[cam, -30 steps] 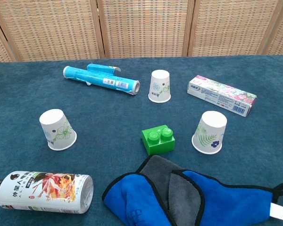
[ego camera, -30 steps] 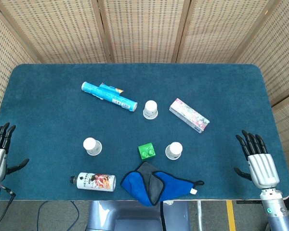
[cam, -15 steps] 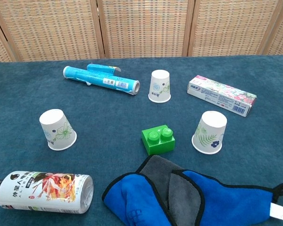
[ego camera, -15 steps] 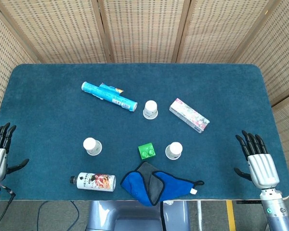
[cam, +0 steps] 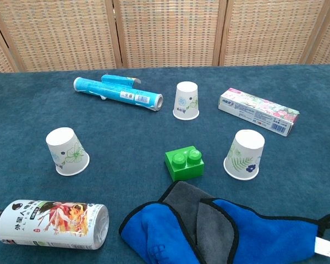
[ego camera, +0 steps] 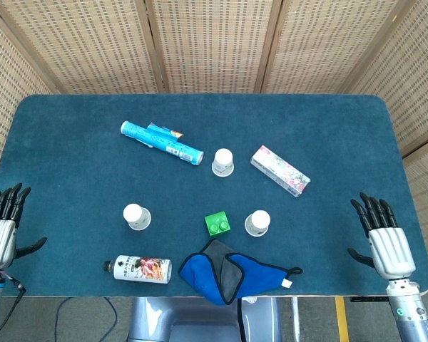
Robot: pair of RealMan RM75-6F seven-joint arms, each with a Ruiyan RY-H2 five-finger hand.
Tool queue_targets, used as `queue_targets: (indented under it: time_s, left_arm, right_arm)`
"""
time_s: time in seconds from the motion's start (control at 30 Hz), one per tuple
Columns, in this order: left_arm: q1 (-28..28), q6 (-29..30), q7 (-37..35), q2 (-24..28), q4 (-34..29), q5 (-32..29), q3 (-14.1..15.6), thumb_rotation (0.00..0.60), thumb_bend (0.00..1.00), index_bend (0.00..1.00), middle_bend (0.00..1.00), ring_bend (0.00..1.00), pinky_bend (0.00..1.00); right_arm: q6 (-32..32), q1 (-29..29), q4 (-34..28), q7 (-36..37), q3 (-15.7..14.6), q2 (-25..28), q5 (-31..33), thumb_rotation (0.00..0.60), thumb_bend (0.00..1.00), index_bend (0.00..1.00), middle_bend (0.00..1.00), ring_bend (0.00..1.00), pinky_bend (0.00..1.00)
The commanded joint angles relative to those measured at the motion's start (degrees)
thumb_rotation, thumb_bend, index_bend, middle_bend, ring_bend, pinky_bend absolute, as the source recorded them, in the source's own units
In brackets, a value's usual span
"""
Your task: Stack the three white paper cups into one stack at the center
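Three white paper cups stand upside down and apart on the blue table. One cup (ego camera: 223, 162) (cam: 186, 100) is at the centre back, one (ego camera: 135, 216) (cam: 66, 151) at the left, one (ego camera: 257, 222) (cam: 244, 154) at the right front. My left hand (ego camera: 1, 226) hovers at the table's left edge, fingers spread, holding nothing. My right hand (ego camera: 384, 236) is at the right edge, fingers spread and empty. Both hands are far from every cup. Neither hand shows in the chest view.
A light-blue tube (ego camera: 161, 142) (cam: 119, 93) lies at the back left, a toothpaste box (ego camera: 279, 170) (cam: 258, 111) at the back right. A green brick (ego camera: 217, 224) (cam: 185, 162) sits between the front cups. A bottle (ego camera: 138, 269) (cam: 50, 223) and a blue-grey cloth (ego camera: 228, 272) (cam: 209, 229) lie along the front edge.
Both hands have barely moved. The cups and other objects have not moved.
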Motion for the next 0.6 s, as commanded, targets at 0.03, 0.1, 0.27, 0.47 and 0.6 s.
queue_targets:
  time_s: [0.03, 0.1, 0.27, 0.47, 0.6]
  left_arm:
    - [-1.4, -2.2, 0.6, 1.5, -2.3, -0.4, -0.3, 0.600, 0.05, 0.17, 0.00, 0.00, 0.00]
    - [-2.6, -3.5, 1.4, 2.4, -3.6, -0.3, -0.9, 0.600, 0.07, 0.22, 0.00, 0.00, 0.01]
    - [-6.4, -7.3, 5.0, 4.2, -6.9, -0.6, -2.9, 0.600, 0.10, 0.33, 0.00, 0.00, 0.01]
    - [-12.6, -17.2, 9.8, 5.3, -9.8, -5.2, -4.6, 0.600, 0.10, 0.34, 0.00, 0.00, 0.01]
    - [-16.5, -22.6, 13.9, 4.7, -9.9, -8.8, -5.4, 0.600, 0.10, 0.32, 0.00, 0.00, 0.01]
  right_arm:
    - [0.1, 0.0, 0.0, 0.2, 0.0, 0.1, -0.1, 0.600, 0.06, 0.04, 0.00, 0.00, 0.00]
    - [0.1, 0.0, -0.1, 0.3, 0.0, 0.1, -0.2, 0.600, 0.06, 0.04, 0.00, 0.00, 0.00]
    - [-0.1, 0.0, 0.0, 0.5, 0.1, 0.2, 0.2, 0.600, 0.06, 0.04, 0.00, 0.00, 0.00]
    - [-0.4, 0.1, 0.1, 1.3, 0.5, 0.3, 0.9, 0.600, 0.06, 0.04, 0.00, 0.00, 0.00]
    - [-0.5, 0.1, 0.3, 1.8, 0.6, 0.3, 1.1, 0.600, 0.06, 0.04, 0.00, 0.00, 0.00]
